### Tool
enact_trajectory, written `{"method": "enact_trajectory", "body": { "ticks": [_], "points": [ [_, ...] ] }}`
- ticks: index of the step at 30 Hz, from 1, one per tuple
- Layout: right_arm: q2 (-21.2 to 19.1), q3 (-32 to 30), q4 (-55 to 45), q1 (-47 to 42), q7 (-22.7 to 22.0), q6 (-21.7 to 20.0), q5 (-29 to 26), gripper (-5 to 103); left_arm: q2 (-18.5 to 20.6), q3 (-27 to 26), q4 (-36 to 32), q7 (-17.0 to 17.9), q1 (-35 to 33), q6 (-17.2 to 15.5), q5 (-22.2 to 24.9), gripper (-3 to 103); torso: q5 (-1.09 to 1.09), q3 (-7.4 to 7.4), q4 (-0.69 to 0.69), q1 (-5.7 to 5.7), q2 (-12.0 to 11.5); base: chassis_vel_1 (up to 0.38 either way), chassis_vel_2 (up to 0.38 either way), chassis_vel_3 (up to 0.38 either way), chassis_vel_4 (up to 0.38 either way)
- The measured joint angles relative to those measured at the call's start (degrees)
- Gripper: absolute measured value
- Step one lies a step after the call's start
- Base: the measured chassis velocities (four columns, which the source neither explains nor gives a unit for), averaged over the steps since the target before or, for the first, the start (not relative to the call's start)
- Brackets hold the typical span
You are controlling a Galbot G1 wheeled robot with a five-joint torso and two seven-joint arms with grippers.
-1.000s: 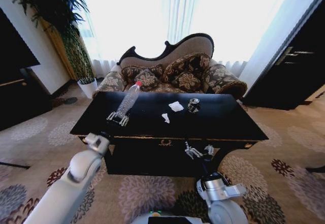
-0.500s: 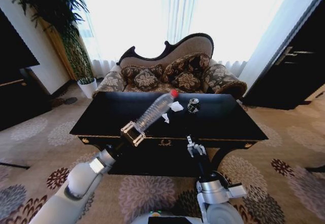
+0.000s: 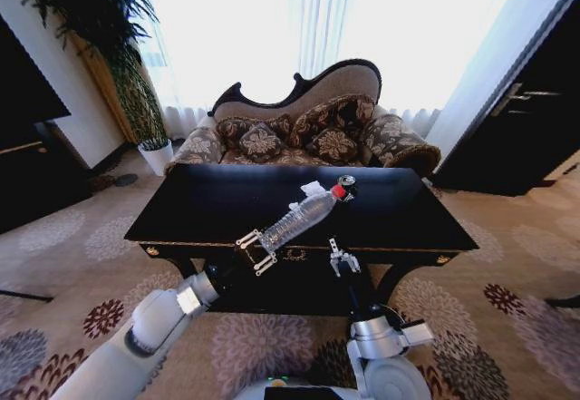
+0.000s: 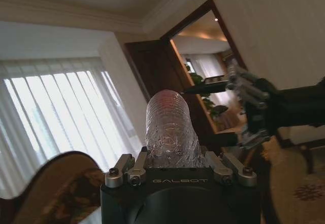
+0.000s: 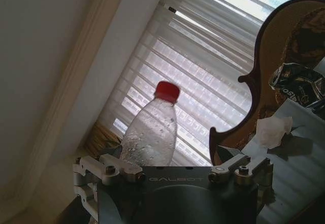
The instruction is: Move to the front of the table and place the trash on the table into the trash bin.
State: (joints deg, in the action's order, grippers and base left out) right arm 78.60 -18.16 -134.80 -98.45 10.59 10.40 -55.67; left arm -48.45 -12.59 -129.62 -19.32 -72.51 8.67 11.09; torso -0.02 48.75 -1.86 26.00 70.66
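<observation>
The clear plastic bottle with a red cap (image 3: 304, 219) is hanging tilted at frame centre over the glossy black tabletop (image 3: 208, 209), its base clamped in the left tool (image 3: 256, 251). The crushed metal can (image 3: 345, 186) and white paper scrap (image 3: 313, 187) are lying just beyond. The right tool (image 3: 341, 261) is standing spread, holding nothing, lower centre.

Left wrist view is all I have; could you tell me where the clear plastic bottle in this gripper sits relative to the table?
Observer: The left gripper holds the clear plastic bottle by its base, in the air near the glossy black table's front edge.
Operator: Thanks; what lies on the table?
Observer: A crushed metal can and a crumpled white paper scrap, toward the far side.
Operator: And the right gripper?
Observer: The right gripper is open, raised before the table's apron.
</observation>
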Motion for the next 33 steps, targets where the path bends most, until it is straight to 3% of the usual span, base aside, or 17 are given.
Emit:
{"method": "enact_trajectory", "body": {
  "ticks": [6, 14, 16, 19, 21, 24, 26, 27, 33],
  "points": [
    [0.4, 0.7, 1.2, 0.6, -0.6, 0.2, 2.1, 100, 2.1, 5.5, 1.5, -0.9, 5.5, -0.9, -0.4, 36, 0.01, 0.00, -0.01, 0.01, 0.0, 0.000, 0.000, 0.000, 0.000],
    [0.8, 0.4, 1.5, 0.6, -0.6, 0.8, 2.3, 101, 3.3, 7.3, 2.5, -2.2, 6.4, -1.0, -0.7, 36, 0.00, 0.00, 0.00, 0.00, 0.0, 0.000, 0.000, 0.000, 0.000],
    [0.9, 0.4, 1.5, 0.6, -0.5, 0.8, 2.3, 97, 3.3, 7.3, 2.5, -2.3, 6.4, -0.9, -0.7, 36, 0.00, 0.00, -0.01, 0.00, 0.0, 0.000, 0.000, 0.000, 0.000],
    [1.2, 0.4, 1.5, 0.5, -0.3, 0.9, 2.3, 82, 3.3, 6.9, 2.5, -2.4, 6.1, -0.7, -0.8, 36, 0.00, 0.00, 0.00, 0.00, 0.0, 0.000, 0.000, 0.000, 0.000],
    [1.3, 0.4, 1.5, 0.4, -0.2, 0.9, 2.4, 82, 3.4, 6.6, 2.4, -2.4, 6.0, -0.5, -0.8, 36, 0.01, 0.00, 0.00, 0.00, 0.0, 0.000, 0.000, 0.000, 0.000],
    [1.5, 0.5, 1.3, 0.2, 0.3, 1.0, 2.5, 65, 3.8, 5.8, 2.1, -2.5, 5.6, -0.3, -0.7, 36, 0.00, 0.00, 0.00, 0.00, 0.0, 0.000, 0.000, 0.000, 0.000],
    [1.5, 0.5, 1.3, 0.1, 0.4, 1.0, 2.5, 65, 3.9, 5.5, 2.0, -2.5, 5.4, -0.3, -0.6, 36, 0.01, 0.00, 0.00, 0.00, 0.0, 0.000, 0.000, 0.000, 0.000],
    [1.5, 0.4, 1.2, 0.0, 0.6, 1.1, 2.7, 54, 4.0, 4.9, 1.6, -2.5, 5.1, -0.3, -0.6, 36, 0.00, 0.00, 0.00, 0.00, 0.0, 0.000, 0.000, 0.000, 0.000],
    [1.3, 0.0, 1.1, -0.4, 1.7, 1.5, 2.9, 41, 4.1, 2.2, -0.2, -2.2, 3.0, -0.6, -0.6, 34, 0.00, 0.00, 0.00, 0.00, 0.0, 0.000, 0.000, 0.000, 0.000]
  ]
}}
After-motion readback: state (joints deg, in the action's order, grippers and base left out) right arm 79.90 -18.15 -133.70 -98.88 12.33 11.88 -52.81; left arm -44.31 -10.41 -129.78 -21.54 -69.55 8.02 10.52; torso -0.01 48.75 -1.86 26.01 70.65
